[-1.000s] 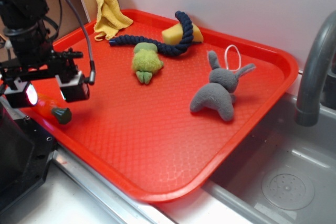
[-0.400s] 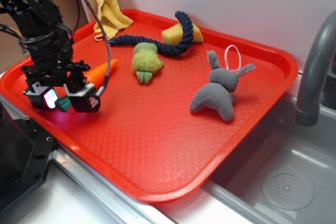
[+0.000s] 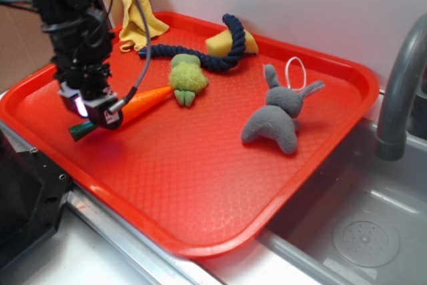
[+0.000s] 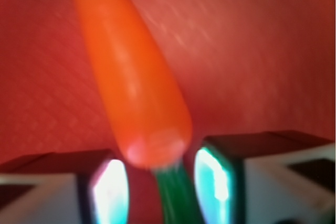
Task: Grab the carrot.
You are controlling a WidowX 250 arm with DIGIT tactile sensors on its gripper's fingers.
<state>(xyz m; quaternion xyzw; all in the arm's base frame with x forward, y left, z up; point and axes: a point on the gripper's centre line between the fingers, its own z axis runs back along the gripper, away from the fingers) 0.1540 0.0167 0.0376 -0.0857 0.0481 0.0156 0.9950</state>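
The pincer (image 3: 93,113) is down at the near left part of the red tray (image 3: 200,185), and the carrot (image 3: 137,103) sits right in its mouth. In the wrist view the two lit pads (image 4: 110,192) stand on either side of the carrot's fat end, with the green stem (image 4: 176,198) running back between them toward the wrist. The orange body points away from the pincer, tip toward the little green plush toy (image 3: 185,78) farther back.

My guess at why it's lined up like that: the stem end is what the fingers can straddle, and coming in along the length lets the carrot's long cone stick out in front.

There's a visible sliver of gap between each pad and the carrot, so I'd call the pincer released, not squeezing yet, though that view is blurry. From the outside view the carrot looks to be lying on the tray, not lifted, but I can't say for sure.

The grey bunny (image 3: 280,115), the blue rope (image 3: 200,55), the yellow wedge (image 3: 220,43) and the yellow cloth (image 3: 139,15) are all well beyond the pincer, out of the way
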